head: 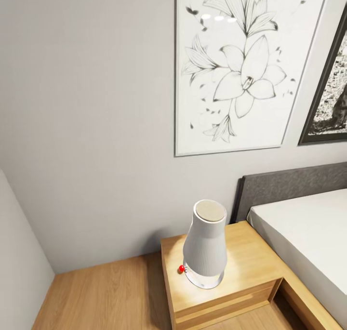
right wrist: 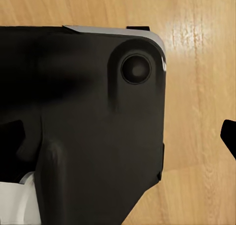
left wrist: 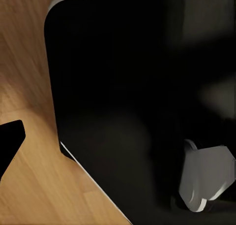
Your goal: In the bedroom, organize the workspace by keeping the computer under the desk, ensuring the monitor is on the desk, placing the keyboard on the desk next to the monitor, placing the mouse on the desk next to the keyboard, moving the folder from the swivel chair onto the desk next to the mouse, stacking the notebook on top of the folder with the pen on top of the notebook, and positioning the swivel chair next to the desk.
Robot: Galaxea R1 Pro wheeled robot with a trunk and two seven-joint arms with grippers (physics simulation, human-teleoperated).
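Here, the white ribbed bedside lamp (head: 205, 245) stands on a light wooden nightstand (head: 250, 262) beside the grey-headboard bed (head: 299, 224); the robot appears in transit, jaw state impossible to tell.

The bed (head: 308, 243) runs off the head view at 4 o'clock, the dark-framed picture (head: 330, 89) at 3 o'clock, the flower drawing (head: 241, 65) at 12; a small red object (head: 181, 269) sits beside the lamp's base

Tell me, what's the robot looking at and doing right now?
Grippers: state unreadable, wrist cameras over wood floor and dark robot body. Head view: lamp on wooden nightstand, bed, flower print. No desk items in sight. Nothing obstructing.
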